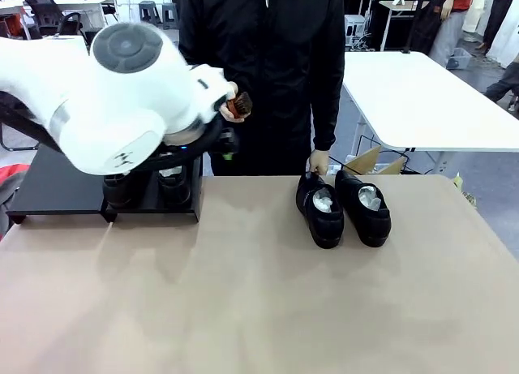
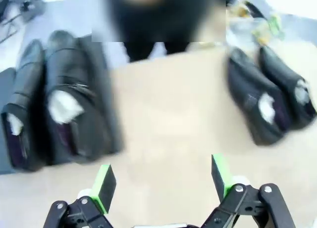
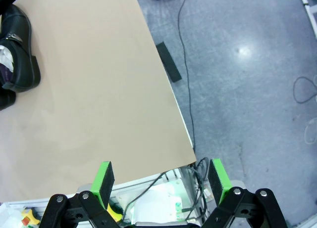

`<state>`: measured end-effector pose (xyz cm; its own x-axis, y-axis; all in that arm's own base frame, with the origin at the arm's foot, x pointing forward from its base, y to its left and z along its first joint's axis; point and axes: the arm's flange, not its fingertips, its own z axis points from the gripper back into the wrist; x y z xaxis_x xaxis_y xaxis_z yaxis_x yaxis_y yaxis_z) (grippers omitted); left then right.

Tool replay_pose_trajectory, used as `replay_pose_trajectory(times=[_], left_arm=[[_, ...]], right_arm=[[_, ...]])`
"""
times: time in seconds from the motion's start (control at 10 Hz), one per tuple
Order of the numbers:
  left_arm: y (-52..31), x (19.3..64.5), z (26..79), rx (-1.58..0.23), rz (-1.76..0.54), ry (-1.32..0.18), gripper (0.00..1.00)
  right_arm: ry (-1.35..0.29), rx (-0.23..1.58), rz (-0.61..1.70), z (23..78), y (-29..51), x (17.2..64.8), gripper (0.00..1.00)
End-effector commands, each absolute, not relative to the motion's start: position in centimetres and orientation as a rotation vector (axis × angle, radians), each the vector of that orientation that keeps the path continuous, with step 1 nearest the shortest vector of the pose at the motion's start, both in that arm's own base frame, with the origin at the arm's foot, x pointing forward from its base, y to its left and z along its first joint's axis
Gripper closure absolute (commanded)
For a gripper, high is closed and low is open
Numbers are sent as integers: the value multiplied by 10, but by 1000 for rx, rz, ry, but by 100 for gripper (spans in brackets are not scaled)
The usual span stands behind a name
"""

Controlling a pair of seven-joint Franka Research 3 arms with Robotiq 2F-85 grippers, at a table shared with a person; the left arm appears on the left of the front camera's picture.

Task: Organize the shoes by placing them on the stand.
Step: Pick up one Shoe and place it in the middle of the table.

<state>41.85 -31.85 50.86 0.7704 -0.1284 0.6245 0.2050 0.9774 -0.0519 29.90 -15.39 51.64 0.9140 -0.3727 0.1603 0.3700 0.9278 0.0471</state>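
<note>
Two glossy black shoes (image 1: 120,189) (image 1: 174,184) stand on the right end of the low black stand (image 1: 49,183), partly hidden by my white left arm (image 1: 122,90). Another two shoes (image 1: 321,207) (image 1: 365,205) sit side by side on the table, toes away from me, with white paper inside. A person's hand (image 1: 319,161) touches the toe of the left one. The blurred left wrist view has my left gripper (image 2: 162,181) open above bare table, with the stand's shoes (image 2: 69,104) on one side and the table's pair (image 2: 255,107) on the other. My right gripper (image 3: 161,181) is open and empty over the table's edge, and one shoe (image 3: 15,45) lies far off.
The person stands at the far side, holding a small brown brush (image 1: 239,105) in the other hand. The tan tabletop (image 1: 259,301) is bare toward me. The stand's left half carries nothing. Grey floor with cables (image 3: 237,89) lies beyond the table's edge.
</note>
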Motion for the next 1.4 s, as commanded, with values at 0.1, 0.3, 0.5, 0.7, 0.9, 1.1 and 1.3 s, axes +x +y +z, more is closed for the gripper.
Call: replay_pose_trajectory(times=[0.1,0.3,0.5,0.7,0.9,1.1,1.3], left_arm=[[-290,394,536,-134,-204,-443,0],[-282,391,525,-141,-144,-397,0],[-321,381,527,-167,-213,-451,0],[-321,381,527,-167,-213,-451,0],[-317,363,517,-147,-205,-397,0],[-302,335,500,-147,-153,-323,0],[-273,318,496,-131,-46,-319,0]], right_arm=[[-238,31,-306,545,-138,287,0],[-248,64,-168,561,-98,303,0],[-162,96,-88,549,-51,330,0],[-254,46,-188,560,-88,302,0],[-228,66,-148,555,-65,311,0],[-156,93,-104,532,-25,332,0],[-139,92,-37,512,27,346,0]])
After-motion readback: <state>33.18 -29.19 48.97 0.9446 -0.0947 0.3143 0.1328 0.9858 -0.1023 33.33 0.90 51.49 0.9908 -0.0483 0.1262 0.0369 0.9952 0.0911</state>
